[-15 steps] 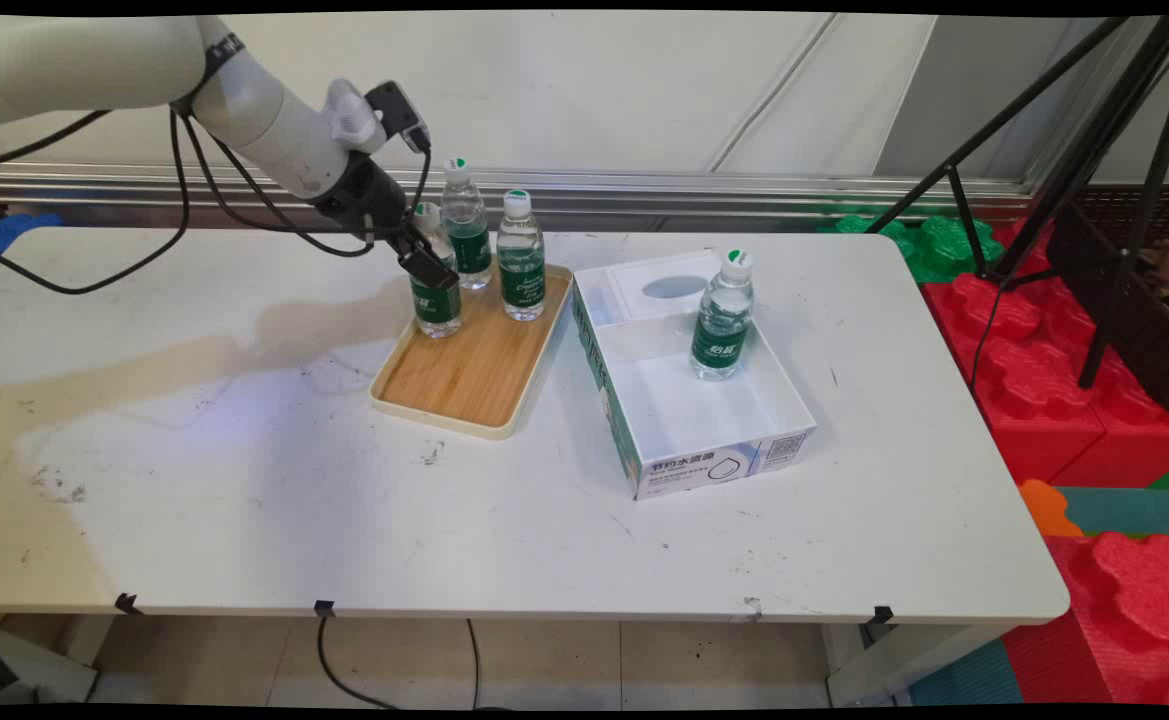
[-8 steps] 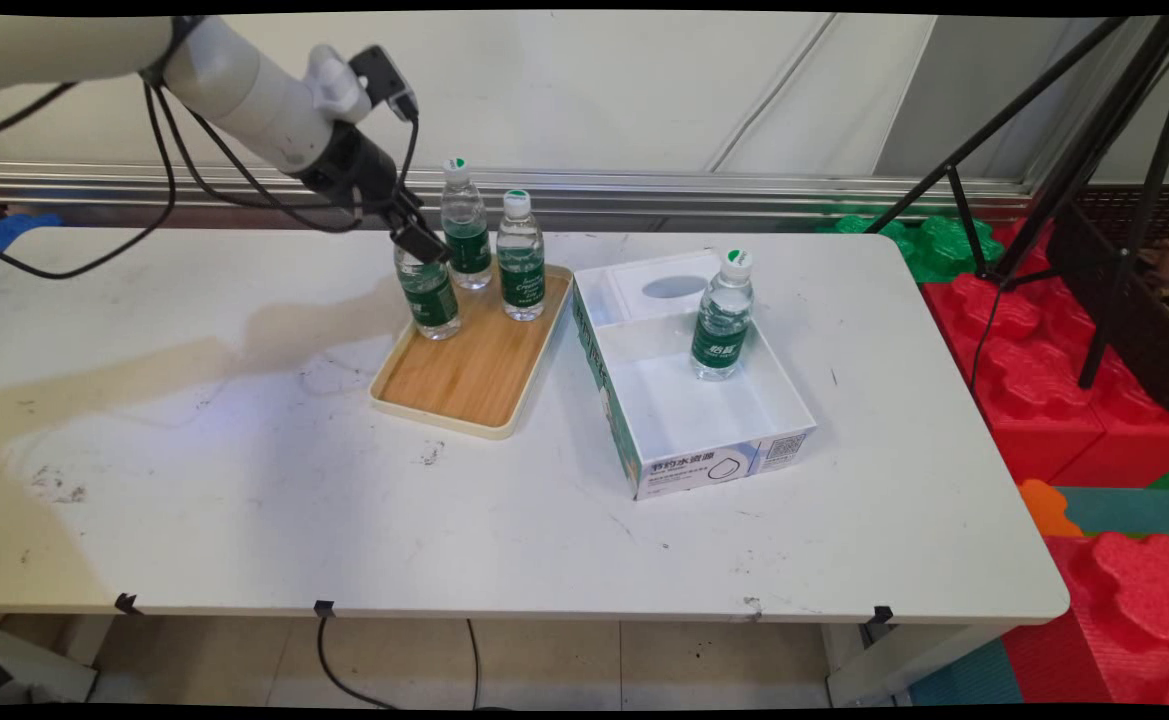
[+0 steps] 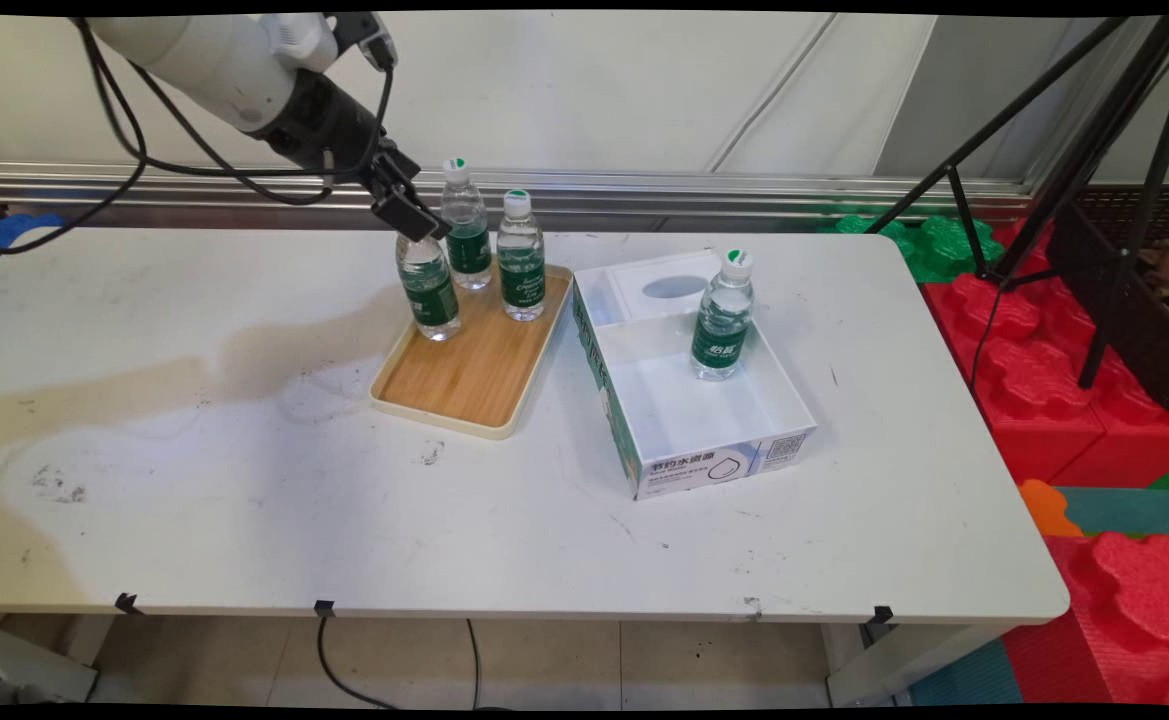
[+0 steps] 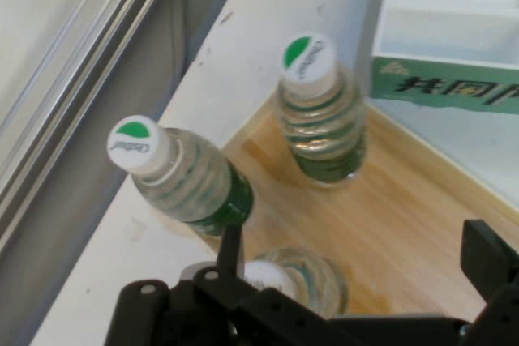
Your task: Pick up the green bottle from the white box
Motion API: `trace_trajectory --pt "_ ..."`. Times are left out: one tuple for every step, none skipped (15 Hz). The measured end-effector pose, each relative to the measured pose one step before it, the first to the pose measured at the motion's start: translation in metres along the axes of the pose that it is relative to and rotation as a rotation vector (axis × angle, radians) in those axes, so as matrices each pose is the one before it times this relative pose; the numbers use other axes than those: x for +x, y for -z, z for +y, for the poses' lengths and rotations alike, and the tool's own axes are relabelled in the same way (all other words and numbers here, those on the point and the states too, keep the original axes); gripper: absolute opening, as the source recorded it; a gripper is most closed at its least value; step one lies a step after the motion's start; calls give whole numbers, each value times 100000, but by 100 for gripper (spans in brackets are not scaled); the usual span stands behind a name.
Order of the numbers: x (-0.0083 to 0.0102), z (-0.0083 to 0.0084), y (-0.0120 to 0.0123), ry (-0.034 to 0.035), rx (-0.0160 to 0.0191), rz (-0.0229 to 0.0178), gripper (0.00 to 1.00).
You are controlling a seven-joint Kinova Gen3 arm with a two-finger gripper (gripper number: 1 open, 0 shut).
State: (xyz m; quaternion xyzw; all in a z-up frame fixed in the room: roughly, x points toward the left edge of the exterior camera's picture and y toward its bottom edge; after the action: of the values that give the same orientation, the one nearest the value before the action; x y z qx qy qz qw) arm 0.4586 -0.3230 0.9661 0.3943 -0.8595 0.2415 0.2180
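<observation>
The pincer (image 3: 412, 215) is hovering just above the cap of the nearest bottle (image 3: 429, 285), its fingers spread apart and gripping nothing. That bottle is standing on the wooden tray (image 3: 464, 375); two more bottles (image 3: 522, 257) are standing at its two o'clock.

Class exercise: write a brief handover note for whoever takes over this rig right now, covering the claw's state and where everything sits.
Claw: open, holding nothing, hovering just above the cap of the nearest bottle.
Wooden tray: three bottles upright at its far end, that one plus two others.
Open white box, right of the tray: a fourth bottle upright inside.
</observation>
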Motion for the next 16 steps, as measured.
trace_trajectory --pt "216 717 726 -320 -927 174 100" --pt "158 596 562 -163 -810 78 100" --pt "281 1200 871 -253 -1808 -150 100" --pt "121 560 336 94 -898 -46 100" --pt "283 950 455 148 -1538 -45 100" --pt "351 914 300 73 -1257 76 100" --pt "323 718 175 168 -794 185 100" --pt "467 788 35 127 -758 153 100" --pt "538 724 -126 133 -523 127 100" --pt "414 482 -172 133 -299 121 100" --pt "616 663 -379 126 -403 29 100" --pt "586 522 -459 275 -206 214 100" --pt "729 599 -741 381 -180 218 100" --pt "508 412 -555 281 -160 74 100" --pt "556 390 -593 265 -106 194 100" --pt "526 382 -638 288 -123 56 100"
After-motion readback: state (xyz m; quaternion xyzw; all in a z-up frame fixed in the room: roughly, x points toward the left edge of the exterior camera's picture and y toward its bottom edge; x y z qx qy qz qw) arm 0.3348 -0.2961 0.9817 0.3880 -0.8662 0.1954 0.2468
